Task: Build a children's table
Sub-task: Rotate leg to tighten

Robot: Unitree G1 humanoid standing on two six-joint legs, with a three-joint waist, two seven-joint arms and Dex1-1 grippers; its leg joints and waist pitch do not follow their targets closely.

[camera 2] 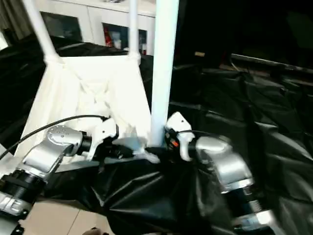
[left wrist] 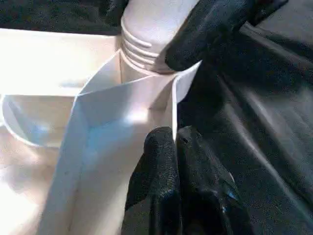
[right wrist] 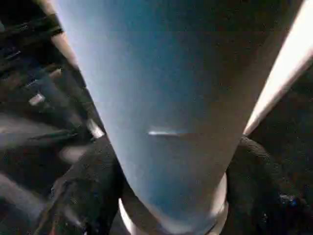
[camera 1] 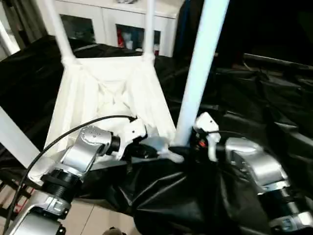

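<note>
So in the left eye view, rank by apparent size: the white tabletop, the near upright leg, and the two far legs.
1. White plastic ribbed rectangular tabletop.
2. Near white tapered tube leg, though it looks bigger for being closer to the camera.
3. The two far white tube legs: they look alike and are cut off at the top, so unranked.

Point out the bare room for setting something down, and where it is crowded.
Free: the black sheet on the robot's right of the near leg. Crowded: the near corner of the table top, where the left gripper and right gripper meet at that leg's base.
</note>
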